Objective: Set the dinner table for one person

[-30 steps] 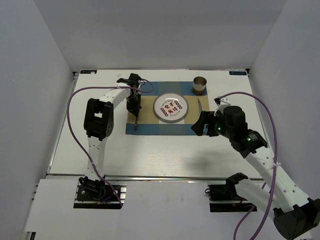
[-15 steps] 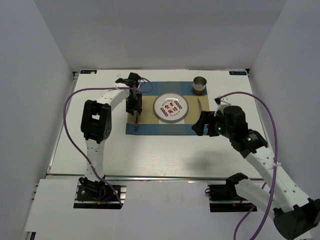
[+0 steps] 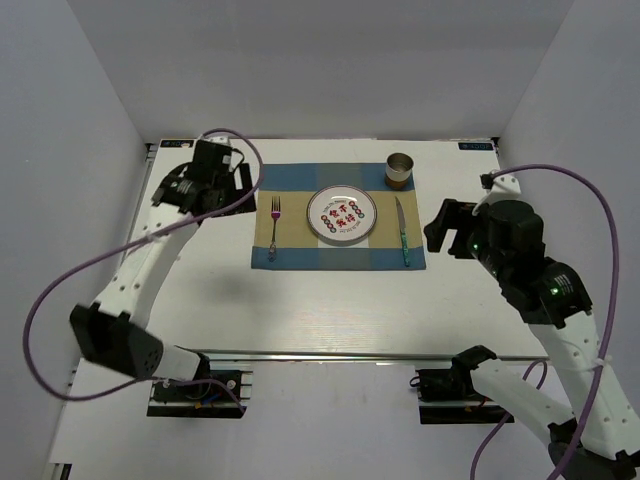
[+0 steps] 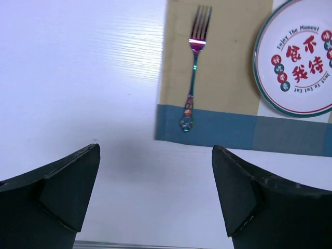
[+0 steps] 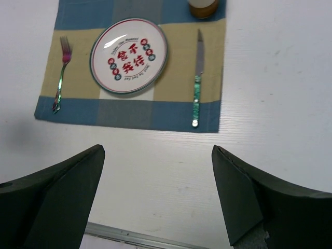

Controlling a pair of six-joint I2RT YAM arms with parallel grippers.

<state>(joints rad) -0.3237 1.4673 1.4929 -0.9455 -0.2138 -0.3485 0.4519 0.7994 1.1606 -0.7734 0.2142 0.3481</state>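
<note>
Both claws hang wide open and empty over the white worktop: the left claw beside the checked placemat's left edge, the right claw off its right side. The placemat carries a fork, a printed plate and a knife, with a metal cup at its far right corner.

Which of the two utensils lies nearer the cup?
The knife, right of the plate, its blade pointing toward the cup; the fork lies left of the plate, farther away.

surface: white dinner table | on it: checked placemat
</note>
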